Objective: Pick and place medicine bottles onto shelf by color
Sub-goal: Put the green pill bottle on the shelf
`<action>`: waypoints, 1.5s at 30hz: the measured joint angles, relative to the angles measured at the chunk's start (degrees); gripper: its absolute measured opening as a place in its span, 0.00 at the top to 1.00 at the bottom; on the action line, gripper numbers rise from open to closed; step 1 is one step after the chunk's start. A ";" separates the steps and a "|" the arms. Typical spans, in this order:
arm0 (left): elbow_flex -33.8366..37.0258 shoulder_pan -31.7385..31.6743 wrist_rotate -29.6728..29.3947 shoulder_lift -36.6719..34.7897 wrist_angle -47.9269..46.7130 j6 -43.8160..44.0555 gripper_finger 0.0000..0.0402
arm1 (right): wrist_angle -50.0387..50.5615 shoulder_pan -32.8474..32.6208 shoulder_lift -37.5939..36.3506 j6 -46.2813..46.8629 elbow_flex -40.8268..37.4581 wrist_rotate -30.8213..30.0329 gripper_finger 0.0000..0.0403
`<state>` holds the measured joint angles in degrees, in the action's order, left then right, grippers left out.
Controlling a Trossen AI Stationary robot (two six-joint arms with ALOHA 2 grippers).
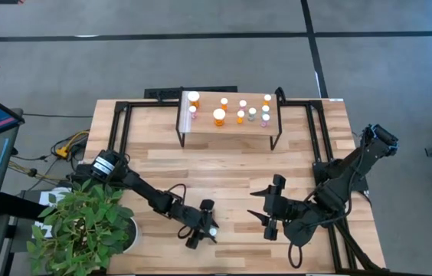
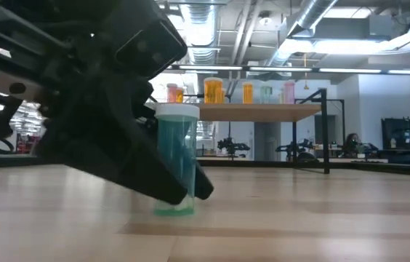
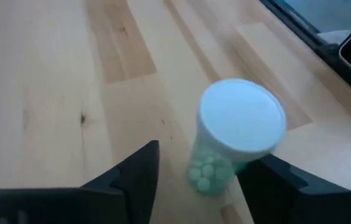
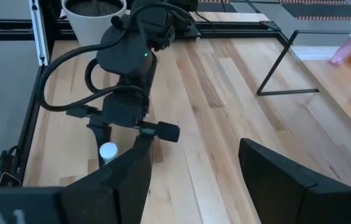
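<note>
Left hand [image 3: 197, 180] spread wide around green bottle [image 3: 228, 140], upright on surface [image 3: 51, 81], apparently not yet gripped. Risk: one finger touching first tips it. Right hand [image 1: 271, 217] open, idle alongside; shelf [image 1: 227, 126] well beyond.

A green medicine bottle [image 3: 228, 146] with a white cap stands upright on the wooden counter [image 3: 70, 81], between the spread fingers [image 3: 135, 177] of the left claw [image 3: 203, 186].
</note>
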<state>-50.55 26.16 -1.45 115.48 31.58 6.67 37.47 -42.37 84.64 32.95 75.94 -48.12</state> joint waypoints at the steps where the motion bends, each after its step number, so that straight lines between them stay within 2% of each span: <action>1: 0.01 -0.19 0.08 0.00 -0.17 0.10 0.54 | 0.00 0.00 0.00 0.00 0.00 0.02 0.35; 8: 0.01 -1.26 0.18 0.00 -0.01 1.41 0.70 | 0.00 0.00 0.00 0.00 0.00 0.02 0.35; 12: 0.01 -3.31 2.31 -0.20 -0.07 3.80 0.77 | 0.00 0.00 0.00 0.00 -0.02 0.06 0.35; 15: 0.05 -5.48 4.21 -1.99 -1.60 4.66 0.79 | -0.01 0.00 0.00 0.02 -0.02 0.27 0.35; 19: 0.05 -9.54 3.49 -7.49 -6.53 5.07 0.79 | -0.02 0.00 0.00 0.02 -0.02 0.31 0.35; 22: 0.19 -12.87 -0.13 -13.30 -11.25 3.79 0.76 | -0.03 -0.15 0.00 0.04 -0.02 0.33 0.35; 28: 0.16 -19.51 -14.23 -26.57 -22.38 -0.09 0.75 | -0.21 -0.69 0.00 0.02 -0.04 0.33 0.35; 32: 0.82 -23.82 -20.63 -33.71 -26.90 -1.00 0.75 | -0.16 -0.74 0.00 0.02 -0.04 0.33 0.35; 40: 12.48 -32.12 -24.50 -42.71 -17.69 5.10 0.75 | -0.14 -0.68 0.00 -0.02 -0.04 0.31 0.35; 45: 12.98 -34.51 -28.07 -43.23 -17.52 7.60 0.75 | -0.22 0.17 0.00 -0.44 -0.04 0.26 0.35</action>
<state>-37.57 -8.35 -29.52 72.26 14.06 14.26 37.26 -42.20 84.64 32.51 75.90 -47.86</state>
